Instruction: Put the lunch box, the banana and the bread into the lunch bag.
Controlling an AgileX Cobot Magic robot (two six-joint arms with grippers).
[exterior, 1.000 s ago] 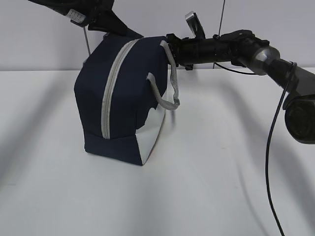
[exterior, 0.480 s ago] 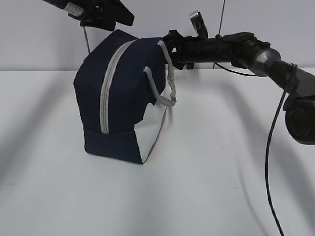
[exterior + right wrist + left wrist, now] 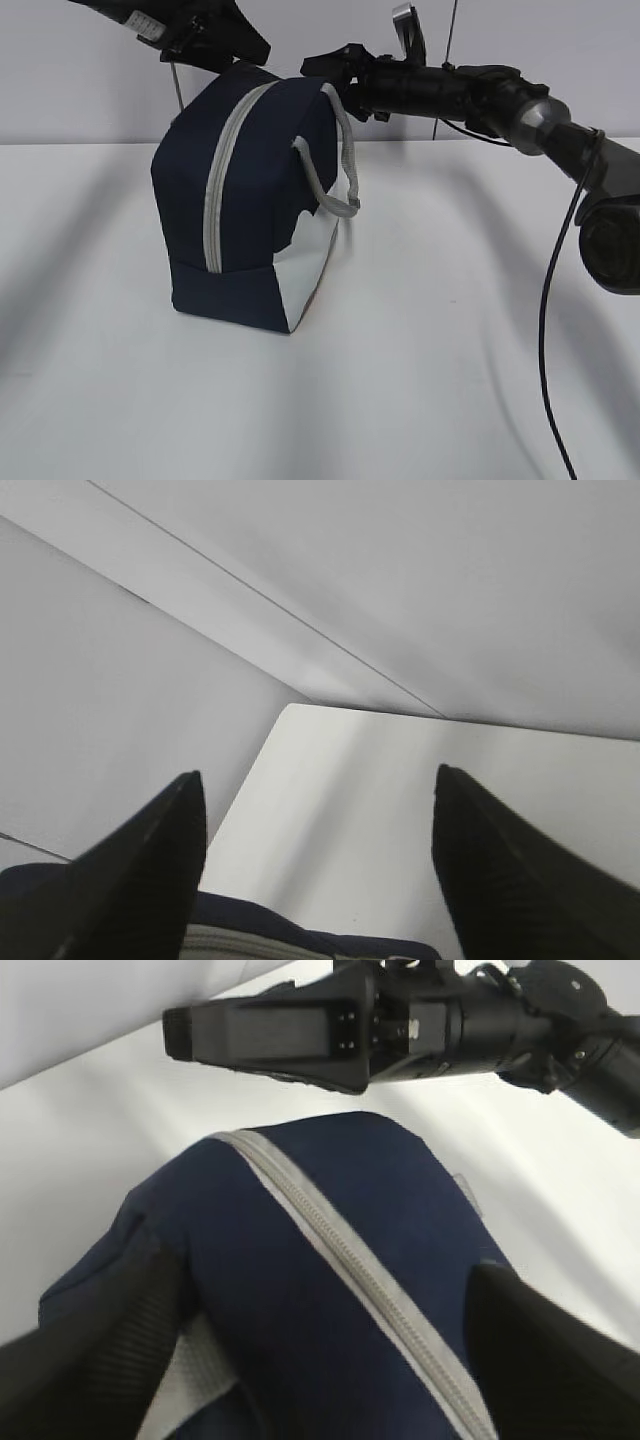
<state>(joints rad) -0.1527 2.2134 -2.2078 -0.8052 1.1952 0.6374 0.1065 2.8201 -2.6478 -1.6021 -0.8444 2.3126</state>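
The left hand (image 3: 320, 1350), two matte black fingers (image 3: 90, 1360) with a fine ribbed grain on the inner pads, stands wide apart over the top of the boxy navy-blue fabric lunch bag (image 3: 330, 1260), one finger at each side and nothing between them but the bag's cloth below. In the exterior view this hand (image 3: 225, 42) hangs just above the bag's upper rear edge, at about 12 o'clock from the bag's middle.

The right hand (image 3: 315, 870), with the same dark textured fingers (image 3: 140, 870), is also spread wide and holds nothing; a strip of navy cloth and grey zipper shows at 6 o'clock in its view. From outside, it (image 3: 330, 65) sits close to the bag's top corner at roughly 1 o'clock, on a glossy black cylindrical arm (image 3: 470, 95).

The bag (image 3: 250, 200) is soft woven fabric with rounded shoulders, a white side panel (image 3: 310, 265) and a pale grey toothed zipper (image 3: 222, 170) running over its top and down the front, fully closed. Grey webbing handles (image 3: 335, 170) droop at its right side. Its contents cannot be seen. It stands upright on the smooth white desk (image 3: 400, 380).
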